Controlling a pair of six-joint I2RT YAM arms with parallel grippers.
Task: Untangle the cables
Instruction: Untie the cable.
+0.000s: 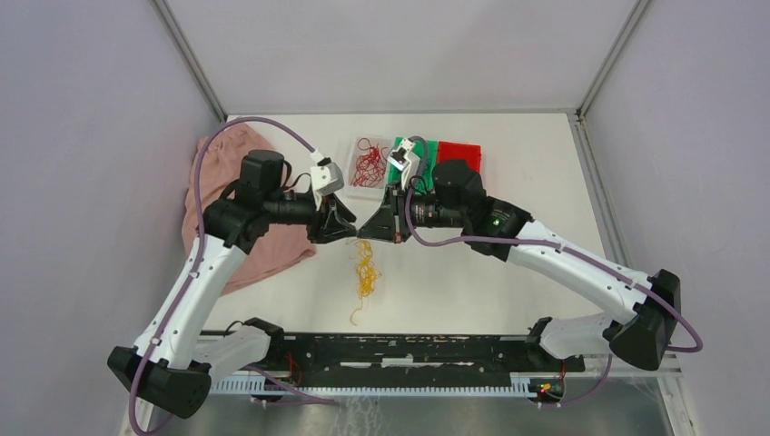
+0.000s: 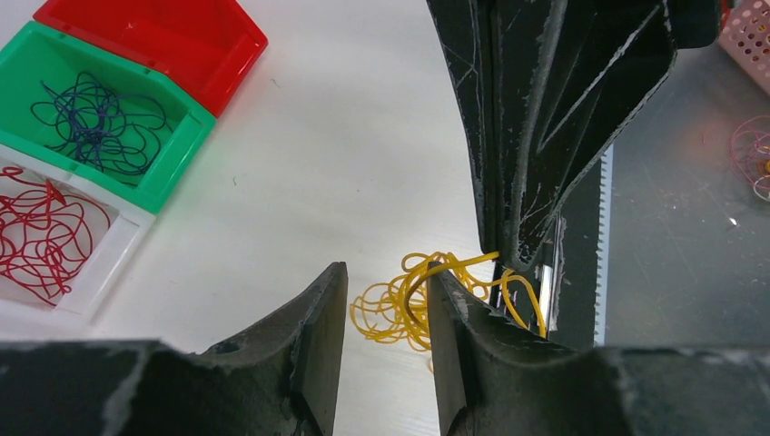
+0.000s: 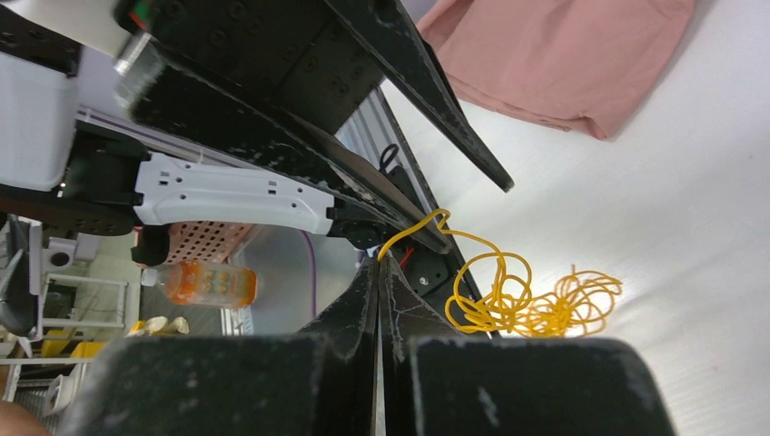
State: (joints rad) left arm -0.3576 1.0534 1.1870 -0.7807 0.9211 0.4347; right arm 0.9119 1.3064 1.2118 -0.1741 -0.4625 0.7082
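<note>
A tangle of yellow cables (image 1: 365,272) hangs above the white table, just below where both grippers meet tip to tip. My right gripper (image 3: 380,261) is shut on one yellow strand, and the yellow loops (image 3: 536,300) hang down from it. My left gripper (image 2: 388,289) faces it with its jaws partly apart. The held strand runs over the tip of its right finger (image 2: 454,309), and the yellow loops (image 2: 395,309) show through the gap. Red cables (image 2: 45,236) lie in a clear bin and dark blue cables (image 2: 100,123) in a green bin (image 2: 182,150).
An empty red bin (image 2: 154,36) stands beside the green one at the back of the table. A pink cloth (image 1: 236,209) lies at the left under the left arm. A black rail (image 1: 390,350) runs along the near edge.
</note>
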